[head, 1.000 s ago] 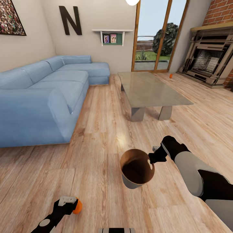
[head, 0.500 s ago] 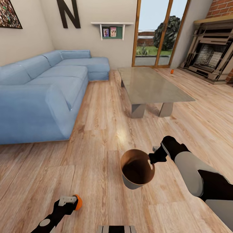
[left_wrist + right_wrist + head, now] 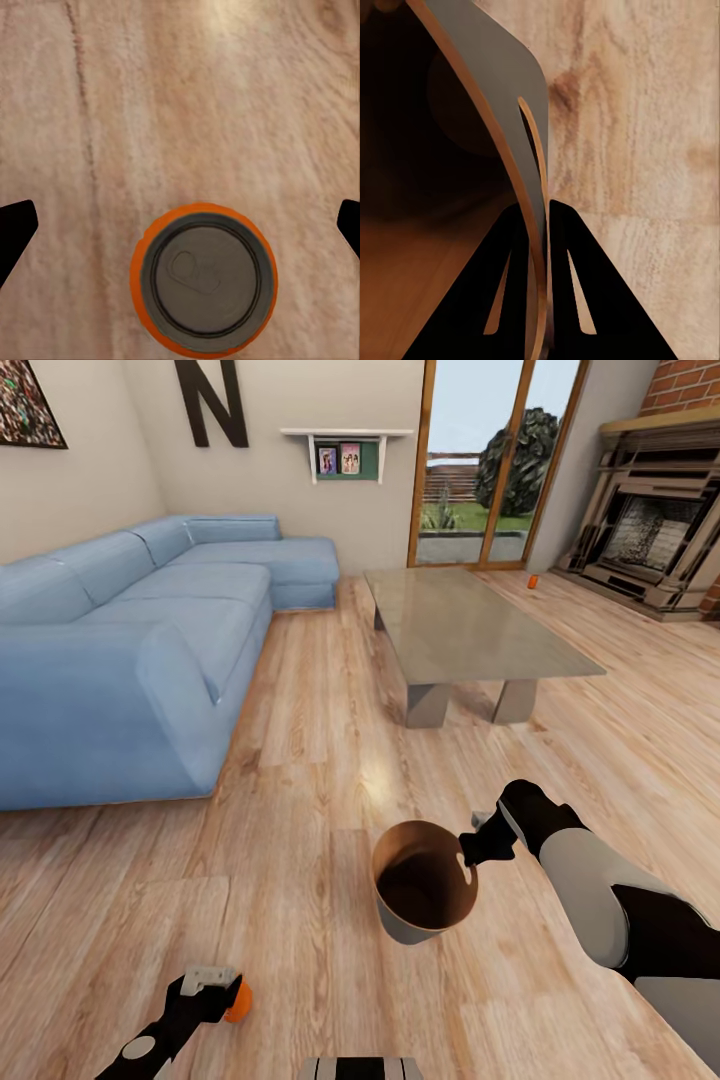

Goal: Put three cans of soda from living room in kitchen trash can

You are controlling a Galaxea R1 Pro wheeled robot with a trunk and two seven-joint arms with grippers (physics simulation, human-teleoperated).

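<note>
The right jaws (image 3: 468, 852) pinch the rim of the trash can (image 3: 420, 880). The left jaws (image 3: 180, 217) stand wide, an orange soda can (image 3: 202, 279) upright between them. Another orange can (image 3: 532, 581) sits far off on the wood floor (image 3: 300, 840) by the fireplace (image 3: 650, 540).

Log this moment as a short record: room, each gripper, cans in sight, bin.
room: living room, blue sofa, low table, fireplace
right gripper: jaws clamped on the bin's rim
bin: held off the wood floor, tilted, no can visible inside
left gripper: jaws wide open around an orange can
other can: orange, on the floor by the fireplace
</note>
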